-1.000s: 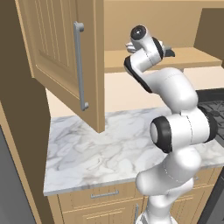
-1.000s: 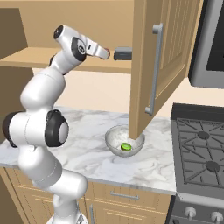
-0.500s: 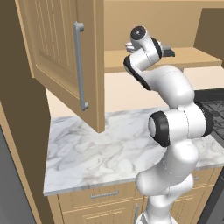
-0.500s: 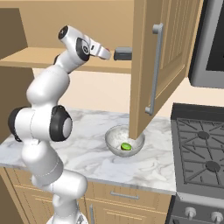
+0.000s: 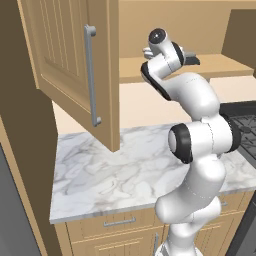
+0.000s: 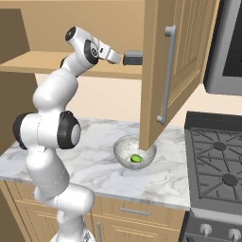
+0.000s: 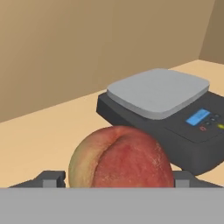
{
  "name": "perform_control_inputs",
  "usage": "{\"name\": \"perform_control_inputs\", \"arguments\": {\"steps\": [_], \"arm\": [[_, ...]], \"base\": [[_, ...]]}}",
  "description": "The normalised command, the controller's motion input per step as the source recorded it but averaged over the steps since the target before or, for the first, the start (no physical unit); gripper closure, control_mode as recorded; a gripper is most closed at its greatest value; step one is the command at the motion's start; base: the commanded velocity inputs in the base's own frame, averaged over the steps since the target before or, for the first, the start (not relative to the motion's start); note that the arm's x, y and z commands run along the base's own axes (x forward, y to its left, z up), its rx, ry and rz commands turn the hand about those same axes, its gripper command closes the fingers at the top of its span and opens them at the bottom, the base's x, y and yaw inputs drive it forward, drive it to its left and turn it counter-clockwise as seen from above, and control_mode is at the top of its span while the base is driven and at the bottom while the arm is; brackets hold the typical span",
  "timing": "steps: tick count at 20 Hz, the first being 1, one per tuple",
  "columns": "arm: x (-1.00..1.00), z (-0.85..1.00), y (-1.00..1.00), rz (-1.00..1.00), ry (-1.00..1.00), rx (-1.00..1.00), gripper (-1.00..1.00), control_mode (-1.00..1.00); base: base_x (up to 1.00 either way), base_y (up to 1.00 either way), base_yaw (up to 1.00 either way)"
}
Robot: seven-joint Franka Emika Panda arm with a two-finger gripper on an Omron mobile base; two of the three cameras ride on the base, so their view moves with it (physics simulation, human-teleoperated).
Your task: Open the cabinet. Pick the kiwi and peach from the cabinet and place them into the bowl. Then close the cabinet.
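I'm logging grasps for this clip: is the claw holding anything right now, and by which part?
Cannot be told for sure. The peach sits between the claw's two fingertips, at its sides on the cabinet shelf, but no firm grip shows.

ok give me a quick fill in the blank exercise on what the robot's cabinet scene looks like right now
1. The round reddish-orange peach sits on the cabinet's light-wood ____.
2. Behind the peach stands a dark grey ____ with a flat pale platform.
3. The small green fruit lies in the speckled grey ____ on the marble counter.
4. Both light-wood cabinet doors stand ____.

Missing words: shelf; scale; bowl; open
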Motion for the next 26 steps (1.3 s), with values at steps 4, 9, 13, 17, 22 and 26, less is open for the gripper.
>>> {"name": "perform_control_inputs", "arguments": {"steps": [4,9,13,17,22,26], "arm": [[0.00,-0.07,0.00,0.00,0.00,0.00,1.00,-1.00],[0.00,0.00,0.00,0.00,0.00,0.00,1.00,-1.00],[0.00,0.00,0.00,0.00,0.00,0.00,1.00,-1.00],[-0.09,0.07,0.00,0.00,-0.05,0.00,1.00,-1.00],[-0.32,0.23,0.03,0.00,-0.04,0.00,1.00,-1.00],[-0.47,0.19,0.05,0.00,0.00,0.00,1.00,-1.00]], "base": [[0.00,0.00,0.00],[0.00,0.00,0.00],[0.00,0.00,0.00],[0.00,0.00,0.00],[0.00,0.00,0.00],[0.00,0.00,0.00]]}}
